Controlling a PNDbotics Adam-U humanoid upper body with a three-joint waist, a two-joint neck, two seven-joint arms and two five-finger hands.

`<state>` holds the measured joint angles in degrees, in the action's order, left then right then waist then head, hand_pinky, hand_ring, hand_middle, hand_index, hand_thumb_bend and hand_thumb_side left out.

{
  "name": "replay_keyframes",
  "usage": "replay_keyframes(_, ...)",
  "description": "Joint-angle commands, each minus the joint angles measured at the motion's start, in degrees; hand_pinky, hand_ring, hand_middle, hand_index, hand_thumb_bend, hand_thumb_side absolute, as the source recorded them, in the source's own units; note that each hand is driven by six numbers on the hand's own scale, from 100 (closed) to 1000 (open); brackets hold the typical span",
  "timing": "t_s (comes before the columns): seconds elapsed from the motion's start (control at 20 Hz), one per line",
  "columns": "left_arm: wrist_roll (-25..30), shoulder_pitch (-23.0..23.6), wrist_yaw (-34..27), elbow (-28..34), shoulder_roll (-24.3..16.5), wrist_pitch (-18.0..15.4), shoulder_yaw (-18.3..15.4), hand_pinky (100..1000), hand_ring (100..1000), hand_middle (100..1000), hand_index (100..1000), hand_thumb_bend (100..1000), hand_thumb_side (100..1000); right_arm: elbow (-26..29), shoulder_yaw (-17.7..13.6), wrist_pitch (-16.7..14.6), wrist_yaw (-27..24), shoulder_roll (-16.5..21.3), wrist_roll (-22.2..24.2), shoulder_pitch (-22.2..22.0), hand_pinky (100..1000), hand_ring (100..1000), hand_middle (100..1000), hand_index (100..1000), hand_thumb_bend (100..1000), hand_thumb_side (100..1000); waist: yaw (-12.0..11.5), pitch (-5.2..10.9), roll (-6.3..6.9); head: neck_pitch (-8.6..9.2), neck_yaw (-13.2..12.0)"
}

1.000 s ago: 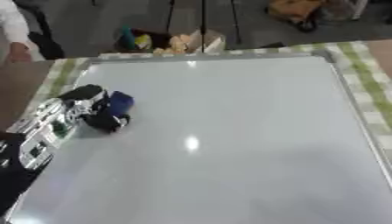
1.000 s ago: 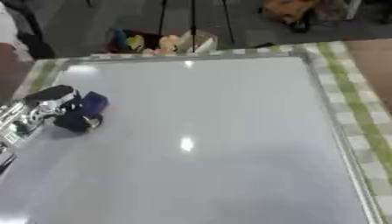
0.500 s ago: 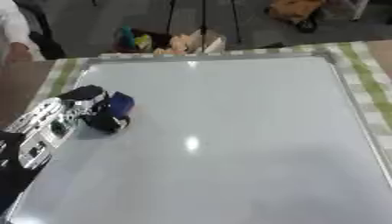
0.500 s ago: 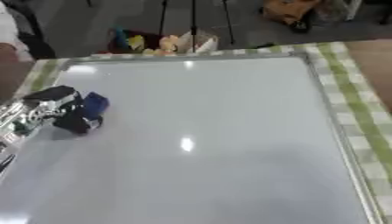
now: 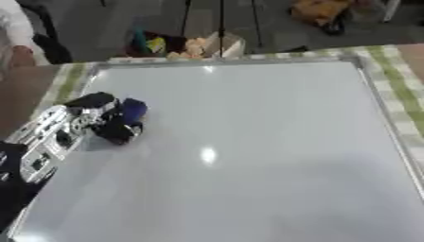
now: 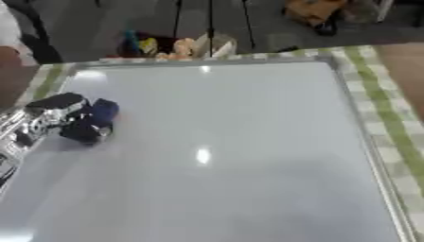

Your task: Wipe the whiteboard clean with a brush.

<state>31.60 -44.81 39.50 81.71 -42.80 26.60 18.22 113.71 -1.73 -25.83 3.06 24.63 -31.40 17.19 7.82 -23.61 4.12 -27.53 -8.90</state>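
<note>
The small dark-blue and black brush (image 5: pixel 122 120) is sitting against the left part of the large white rectangular whiteboard (image 5: pixel 248 156), not far from its left edge and about a third of the way down from the far rim. The robot's left hand (image 5: pixel 70 124), black with silver segments, is grasping it: the fingers are curling over the top and near side of the brush, pinning its underside flat on the board, presumably so that the wiping face is meeting the surface squarely. The arm is coming in low from the lower left corner, which is keeping the wrist nearly level with the board, a posture that looks suited to sliding the brush sideways.

The board itself is looking blank in both views; no marks are showing, only a bright glare spot near the middle and smaller ones toward the edges. Whether any faint writing is remaining cannot be told. Judging by that, the wiping is looking largely done, or the brush is sitting at the end of one pass.

The whiteboard is lying flat inside a thin silver frame on a counter covered with a green-and-white checked cloth (image 5: pixel 404 90), which is showing along the right and far sides. The right hand is not appearing in either view.
</note>
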Motion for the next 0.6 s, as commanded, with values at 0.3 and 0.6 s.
replay_keyframes(0.3, -0.29, -0.73, -2.51, 3.17, -1.77, 0.02, 0.23, 458, 574, 490, 735, 101, 622, 0.89, -0.16, 0.13, -0.59, 0.79, 0.23, 0.46, 663, 582, 502, 691, 100, 787, 0.01, 1.59, -0.32, 0.45, -0.2)
replay_keyframes(0.6, 1.26, -0.75, -2.3, 3.72, -1.8, -1.06, 1.26, 455, 574, 485, 723, 113, 619, 0.89, -0.12, 0.3, -0.83, 0.61, 0.41, 0.6, 663, 582, 502, 691, 100, 785, 0.12, 1.57, -0.21, 0.57, -0.31)
